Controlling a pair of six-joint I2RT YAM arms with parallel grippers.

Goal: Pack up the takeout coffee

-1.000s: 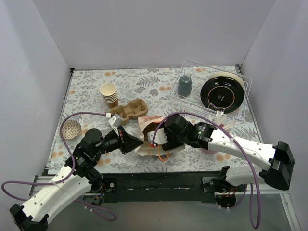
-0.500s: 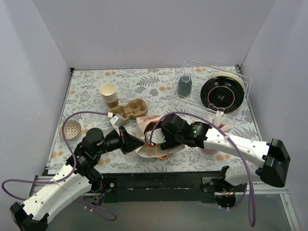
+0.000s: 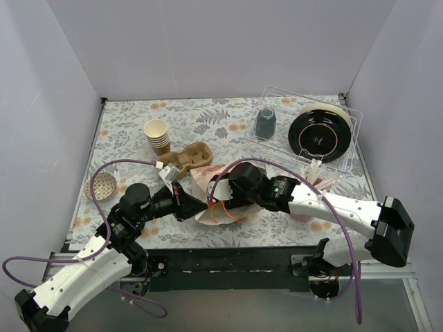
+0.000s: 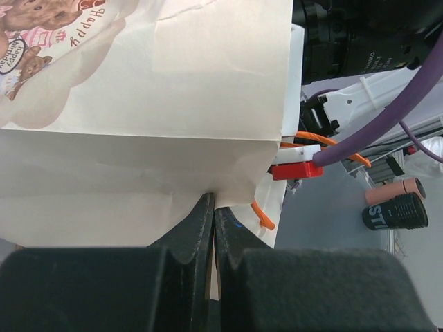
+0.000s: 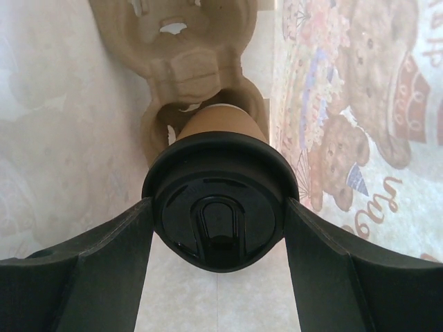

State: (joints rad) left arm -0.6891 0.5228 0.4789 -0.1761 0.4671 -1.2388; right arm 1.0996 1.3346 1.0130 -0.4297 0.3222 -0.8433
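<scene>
In the right wrist view my right gripper is shut on the takeout coffee, a kraft-brown cup with a black lid, its fingers on either side of the lid. The cup hangs in front of the cardboard cup carrier, with the bear-printed paper bag to its right. In the top view the right gripper reaches into the open bag, which stands tilted, and the cup is hidden. My left gripper is shut on the bag's edge, pinched between its fingertips.
A stack of lidless paper cups and the cup carrier stand behind the bag. A clear tray at the back right holds a grey mug and a black plate. A small bowl sits at the left.
My right gripper has moved left and a little away with the cup, toward the carrier. My left gripper has kept its pinch on the bag and barely moved.
</scene>
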